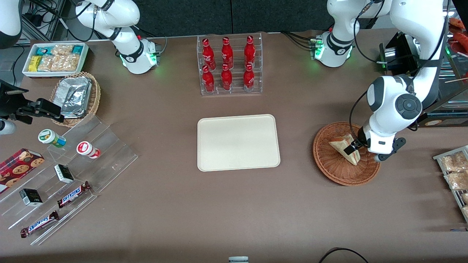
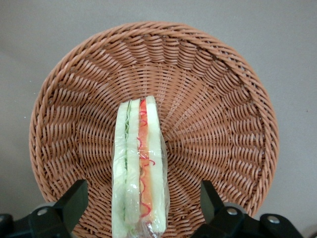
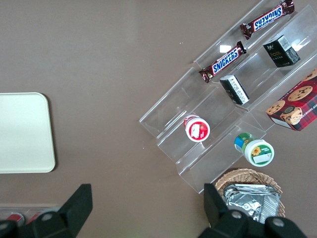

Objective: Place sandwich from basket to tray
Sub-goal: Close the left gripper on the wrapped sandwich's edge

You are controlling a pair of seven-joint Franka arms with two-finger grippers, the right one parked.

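The sandwich (image 1: 344, 148) stands on edge in the reddish-brown wicker basket (image 1: 331, 171), toward the working arm's end of the table. In the left wrist view the sandwich (image 2: 138, 168) shows its red, white and green layers inside clear wrap, over the basket's weave (image 2: 213, 114). My left gripper (image 1: 355, 149) is above the basket with its fingers (image 2: 74, 198) open, one on each side of the sandwich, with a gap between each finger and the bread. The cream tray (image 1: 237, 142) lies bare at the table's middle, beside the basket; its corner also shows in the right wrist view (image 3: 25, 134).
A clear rack of red bottles (image 1: 229, 65) stands farther from the camera than the tray. Toward the parked arm's end are a tan basket of foil packets (image 1: 76, 95), a white bin (image 1: 55, 58) and an acrylic snack stand (image 1: 73, 171). A rack of packets (image 1: 455, 175) lies near the basket.
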